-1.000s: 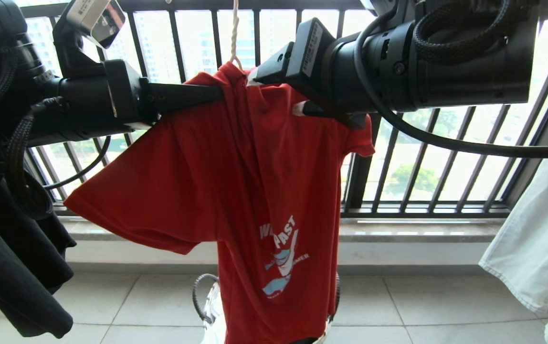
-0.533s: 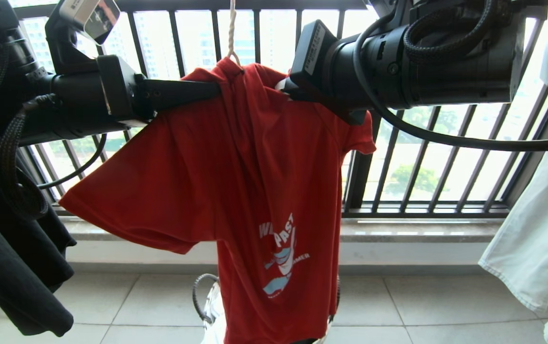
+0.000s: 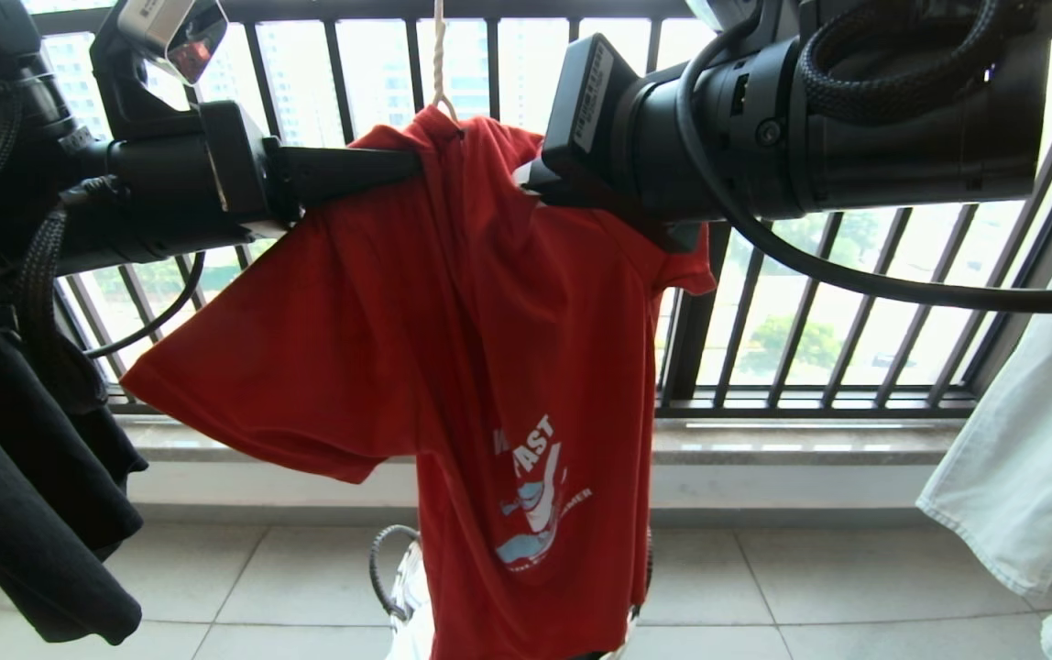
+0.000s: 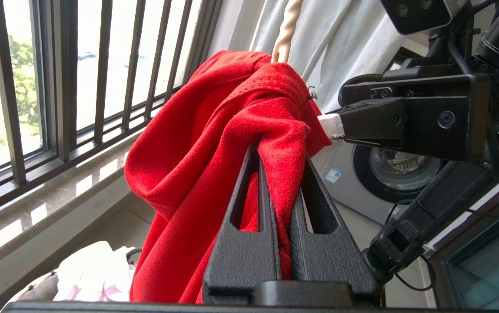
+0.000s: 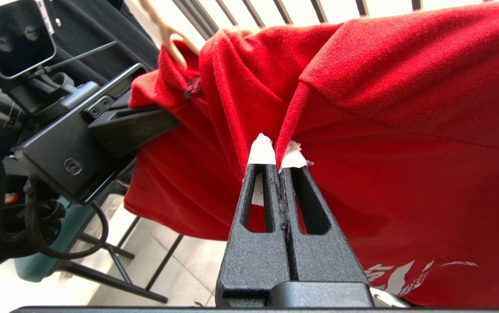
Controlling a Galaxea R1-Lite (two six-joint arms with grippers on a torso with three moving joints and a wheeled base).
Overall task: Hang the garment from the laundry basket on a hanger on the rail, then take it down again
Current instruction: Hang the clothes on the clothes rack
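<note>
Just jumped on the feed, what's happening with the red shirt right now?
The red T-shirt hangs on a hanger in front of the barred window. Both claws are shut on it near the collar: the left claw pinches a bunched fold, the right claw grips a thin edge of fabric. The laundry basket sits on the floor below.

Red T-shirt [image 3: 453,348] chest print: white letters "AST" legible, rest lost in folds.

Residential laundry balcony: black barred railing [image 3: 764,302] facing trees and towers, tiled floor [image 3: 810,596], front-loading washer [image 4: 399,167], clothes [image 3: 1030,440] hung to dry.
</note>
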